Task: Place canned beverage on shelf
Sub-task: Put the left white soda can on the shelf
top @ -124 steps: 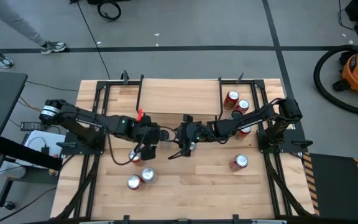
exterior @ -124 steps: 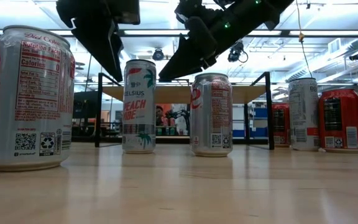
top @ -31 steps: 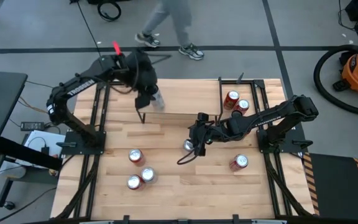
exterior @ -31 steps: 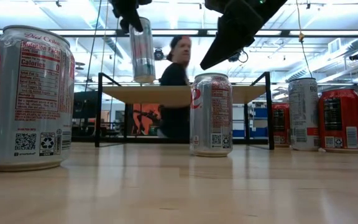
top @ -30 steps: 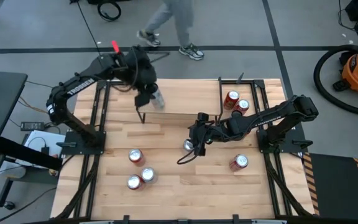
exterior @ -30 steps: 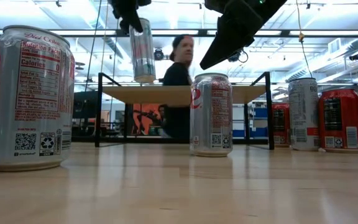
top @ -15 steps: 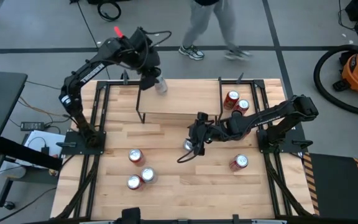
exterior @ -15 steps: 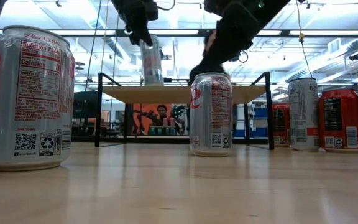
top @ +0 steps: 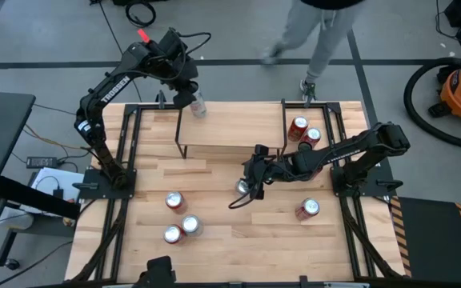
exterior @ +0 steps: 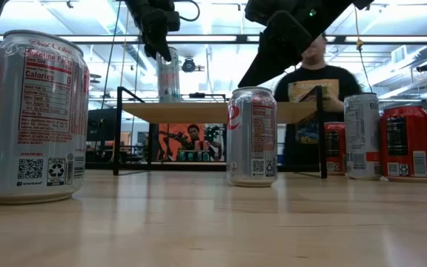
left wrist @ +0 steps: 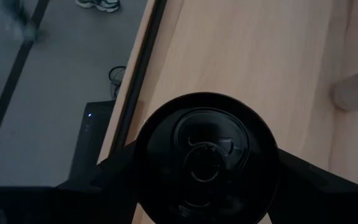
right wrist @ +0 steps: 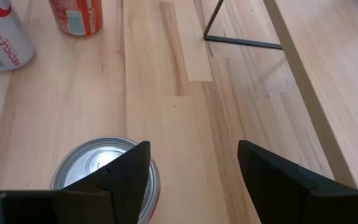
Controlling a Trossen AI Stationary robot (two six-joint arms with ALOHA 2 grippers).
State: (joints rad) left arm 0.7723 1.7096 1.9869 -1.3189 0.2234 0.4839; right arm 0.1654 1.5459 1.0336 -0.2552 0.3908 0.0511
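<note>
Left gripper [top: 191,98]: clamped on slim can [top: 198,105], held over far-left corner of shelf [top: 238,128]; in high view can is seen tilted.
Slim can, low view: shown [exterior: 168,74] upright-ish at shelf level, lower end at board's top edge; whether it's touching can't be told.
Slim can, left wrist view: only dark can top [left wrist: 206,158] is seen, filling space betw. fingers [left wrist: 110,171]; light board below, table edge and floor beside it.
Right gripper [top: 249,182]: fingers apart, held just above silver can [top: 242,187] at table centre, near side of shelf.
Right wrist view: silver can lid [right wrist: 104,171] is seen under one finger [right wrist: 126,171], not betw. the two; nothing gripped. Shelf leg and board edge seen beyond.
Silver can, low view: label side [exterior: 252,136] is shown, standing upright on tabletop [exterior: 213,222].
Other cans: three at near left [top: 179,221], one near right [top: 307,209], a few far right [top: 303,133] by shelf end.
Person [exterior: 311,89]: seen behind shelf in low view; only legs in high view.
</note>
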